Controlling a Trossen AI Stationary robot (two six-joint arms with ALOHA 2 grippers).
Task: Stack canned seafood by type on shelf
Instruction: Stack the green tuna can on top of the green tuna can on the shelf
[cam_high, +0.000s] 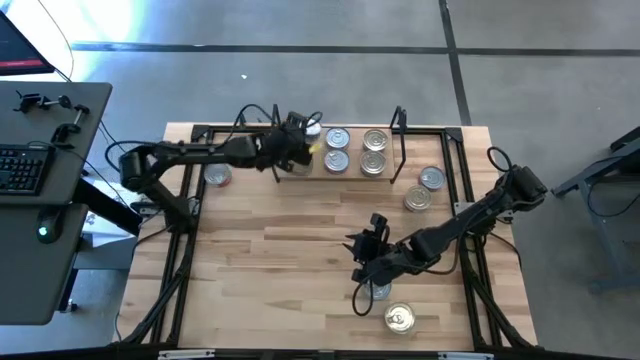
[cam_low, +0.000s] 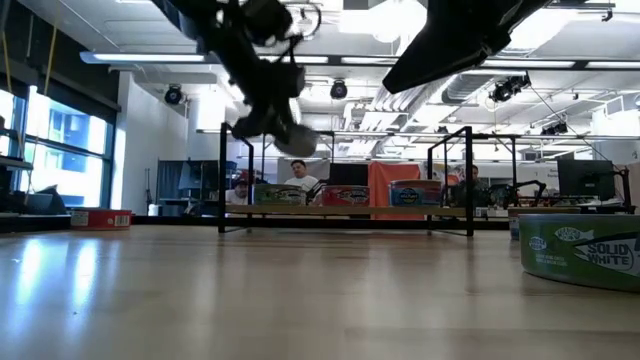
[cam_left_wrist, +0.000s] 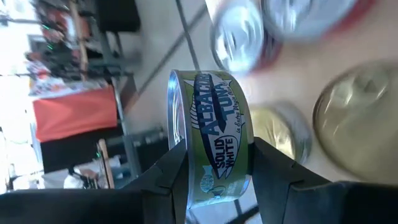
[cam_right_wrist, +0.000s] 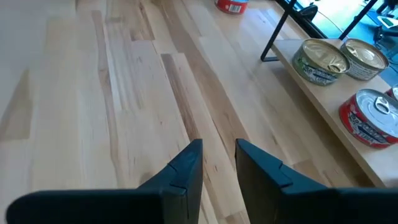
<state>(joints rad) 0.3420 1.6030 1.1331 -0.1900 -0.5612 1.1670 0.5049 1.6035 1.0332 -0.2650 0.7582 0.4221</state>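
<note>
My left gripper (cam_high: 303, 146) is over the left end of the shelf (cam_high: 392, 176), shut on a green-labelled tuna can (cam_left_wrist: 214, 134). It hangs above the board in the low view, where the can (cam_low: 279, 130) is tilted. Several silver-lidded cans (cam_high: 337, 149) stand on the shelf board by their bottoms. My right gripper (cam_right_wrist: 217, 146) hovers over the table's near middle (cam_high: 362, 242), open by a narrow gap with nothing between its fingers. My left gripper pinches the tuna can between its two fingers, one finger (cam_left_wrist: 176, 169) on the silver lid face (cam_left_wrist: 176, 118), the other (cam_left_wrist: 268, 163) on the opposite flat face. The labelled rim faces the camera. The can is lifted clear of the shelf, turned on edge and tilted.
Loose cans stand on the table: a red one (cam_high: 217, 175) at the far left, two (cam_high: 424, 188) right of the shelf, and two (cam_high: 399, 318) near the front edge below my right arm. The shelf's black rod ends (cam_high: 399, 120) rise at its right end.
</note>
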